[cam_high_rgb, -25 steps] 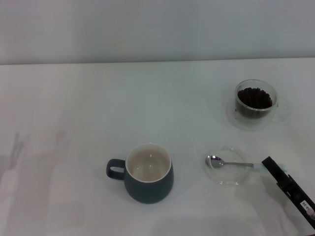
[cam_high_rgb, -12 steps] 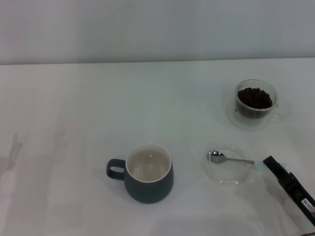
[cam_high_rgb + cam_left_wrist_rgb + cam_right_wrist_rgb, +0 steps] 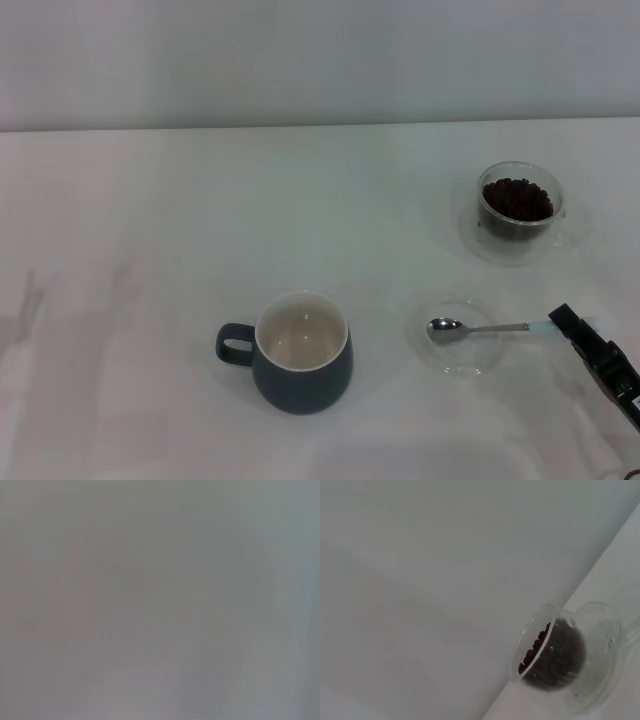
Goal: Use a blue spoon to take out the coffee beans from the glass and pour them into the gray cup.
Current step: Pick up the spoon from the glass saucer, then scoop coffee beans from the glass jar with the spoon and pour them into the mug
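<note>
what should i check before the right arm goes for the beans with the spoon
1. Right gripper has the blue spoon by the handle tip: looks ok, though whether the grip is firm cannot be told.
2. Spoon bowl is empty and sits over the clear glass dish: ok.
3. Glass is upright, holding coffee beans, far side of the table, beyond the dish: ok.
4. Gray cup is upright, cream inside is empty, apart from the dish: ok.
5. Nothing lies between spoon and glass: ok.
6. Left arm is out of the way: cannot tell, it is not visible.
</note>
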Robot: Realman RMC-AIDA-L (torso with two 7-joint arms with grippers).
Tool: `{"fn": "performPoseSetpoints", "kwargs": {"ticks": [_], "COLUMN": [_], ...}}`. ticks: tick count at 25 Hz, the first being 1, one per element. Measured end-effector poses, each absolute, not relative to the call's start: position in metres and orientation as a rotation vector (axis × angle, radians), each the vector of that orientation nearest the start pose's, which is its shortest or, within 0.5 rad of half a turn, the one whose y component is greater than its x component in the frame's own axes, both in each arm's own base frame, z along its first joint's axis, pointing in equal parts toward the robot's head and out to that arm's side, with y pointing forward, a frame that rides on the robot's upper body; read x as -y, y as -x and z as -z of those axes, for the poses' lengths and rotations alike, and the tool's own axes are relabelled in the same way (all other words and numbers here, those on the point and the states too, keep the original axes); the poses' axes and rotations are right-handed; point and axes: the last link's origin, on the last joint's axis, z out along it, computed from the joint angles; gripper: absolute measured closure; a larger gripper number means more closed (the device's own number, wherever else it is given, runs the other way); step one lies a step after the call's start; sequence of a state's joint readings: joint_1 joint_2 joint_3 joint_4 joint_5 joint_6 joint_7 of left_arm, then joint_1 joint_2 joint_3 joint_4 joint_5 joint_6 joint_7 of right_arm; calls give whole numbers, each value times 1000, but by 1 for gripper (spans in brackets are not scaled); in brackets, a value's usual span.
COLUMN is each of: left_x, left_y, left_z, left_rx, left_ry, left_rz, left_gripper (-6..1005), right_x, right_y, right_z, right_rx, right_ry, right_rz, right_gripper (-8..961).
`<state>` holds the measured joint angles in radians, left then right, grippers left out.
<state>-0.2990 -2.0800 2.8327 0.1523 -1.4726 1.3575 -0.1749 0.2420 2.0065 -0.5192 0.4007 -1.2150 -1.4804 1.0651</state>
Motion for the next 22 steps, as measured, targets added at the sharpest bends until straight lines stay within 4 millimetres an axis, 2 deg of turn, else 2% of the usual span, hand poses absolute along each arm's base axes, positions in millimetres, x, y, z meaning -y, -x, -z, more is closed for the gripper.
{"fn": "performPoseSetpoints", "kwargs": {"ticks": [5,9,16,22], "left_x": [-270,-272,-273,-273], "left_y": [363,363,363,363], "left_z": [3,2,1,0], "left_rx": [619,613,607,607], "left_ry": [1426,1425,1425,1421], "left_rz": [725,722,720,722], "left_gripper": [113,113,112,112], "right_x": [-191,-203,-258,-307], "right_y": [-357,-356,-345,-343], "right_z": [50,34,-7,-38], "right_rx": [-1565,-1477,-1252,-1125], "right_ry": [1379,1400,1528,1626], "right_rz": [-1340,-1396,-1475,-1357], "right_gripper": [801,806,806,806]}}
